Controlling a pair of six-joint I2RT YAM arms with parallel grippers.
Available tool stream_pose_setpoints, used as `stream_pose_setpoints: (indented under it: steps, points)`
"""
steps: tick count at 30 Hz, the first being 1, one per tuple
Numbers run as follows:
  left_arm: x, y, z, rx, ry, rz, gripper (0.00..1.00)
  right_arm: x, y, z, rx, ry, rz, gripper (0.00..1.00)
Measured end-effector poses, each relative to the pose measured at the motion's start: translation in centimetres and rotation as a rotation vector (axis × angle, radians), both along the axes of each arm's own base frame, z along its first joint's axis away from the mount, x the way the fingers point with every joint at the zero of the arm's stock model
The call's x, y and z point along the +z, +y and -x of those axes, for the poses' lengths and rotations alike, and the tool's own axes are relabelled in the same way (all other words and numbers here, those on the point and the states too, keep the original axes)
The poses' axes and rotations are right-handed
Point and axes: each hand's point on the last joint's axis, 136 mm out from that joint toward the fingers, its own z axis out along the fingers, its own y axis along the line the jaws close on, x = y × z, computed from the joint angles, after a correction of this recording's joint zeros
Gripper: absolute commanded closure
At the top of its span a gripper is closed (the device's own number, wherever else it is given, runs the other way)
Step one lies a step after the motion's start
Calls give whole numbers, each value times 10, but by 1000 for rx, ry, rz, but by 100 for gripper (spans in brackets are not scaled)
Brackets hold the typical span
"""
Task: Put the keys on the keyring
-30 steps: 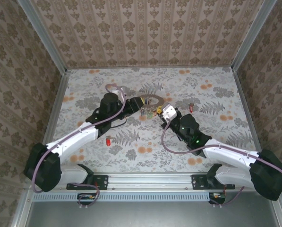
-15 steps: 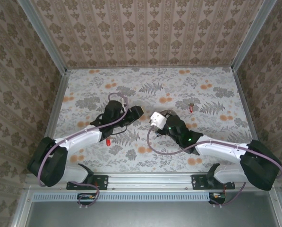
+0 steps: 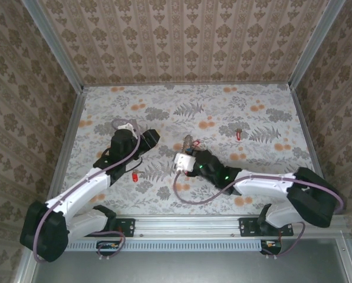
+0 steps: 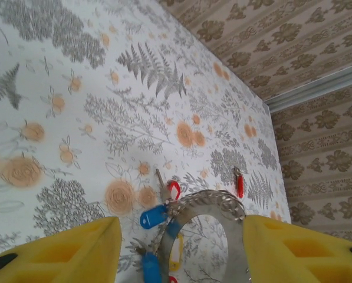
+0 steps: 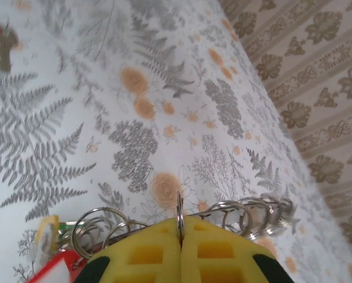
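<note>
The keyring (image 3: 188,144) is a big grey ring tilted up off the table, with my right gripper (image 3: 184,155) shut on its near edge. The right wrist view has the yellow pads (image 5: 140,253) pinched on thin metal, with small split rings (image 5: 246,206) strung beside them. From the left wrist the keyring (image 4: 205,204) faces me beyond my open left gripper (image 4: 183,229), apart from both fingers. Keys hang on it: a blue one (image 4: 153,216), a red one (image 4: 174,190) and a yellow one (image 4: 177,254). My left gripper (image 3: 153,137) is left of the ring.
One loose red key (image 3: 239,134) lies on the floral table to the right of the ring. Another red key (image 3: 134,175) lies near the left arm. Patterned walls close in the table on three sides.
The right gripper has drawn the keyring back toward the near edge and tilted it up. The left gripper has let go, opened and pulled away to the left.
</note>
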Motion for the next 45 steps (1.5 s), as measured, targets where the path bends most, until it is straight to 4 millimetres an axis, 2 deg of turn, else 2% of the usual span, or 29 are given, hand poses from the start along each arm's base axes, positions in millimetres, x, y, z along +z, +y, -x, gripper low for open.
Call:
stream_pose_setpoints:
  steps: [3, 5, 12, 22, 29, 32, 35, 40, 45]
  points:
    - [17, -4, 1, -57, -113, -35, 46, 23, -17, -7, 6, 78, -188, 100]
    - [26, -10, 2, -114, -197, -57, 46, 32, -19, -4, 51, 134, -273, 100]
    - [43, -39, 23, -405, -483, -174, 47, 25, -15, 13, 201, 309, -396, 100]
    - [23, -70, 58, -775, -615, -201, 53, 16, -15, 18, 314, 419, -481, 100]
    - [27, -84, 82, -995, -747, -216, 65, 17, -17, 26, 385, 429, -475, 100]
    - [18, -89, 96, -1083, -793, -233, 64, 11, -18, 31, 408, 441, -450, 100]
    - [6, -95, 107, -1150, -811, -253, 68, 7, -19, 34, 428, 447, -432, 100]
    - [-5, -103, 109, -1178, -844, -294, 68, 9, -19, 33, 451, 455, -421, 100]
    - [-6, -109, 106, -1166, -901, -345, 67, 16, -14, 33, 497, 453, -416, 100]
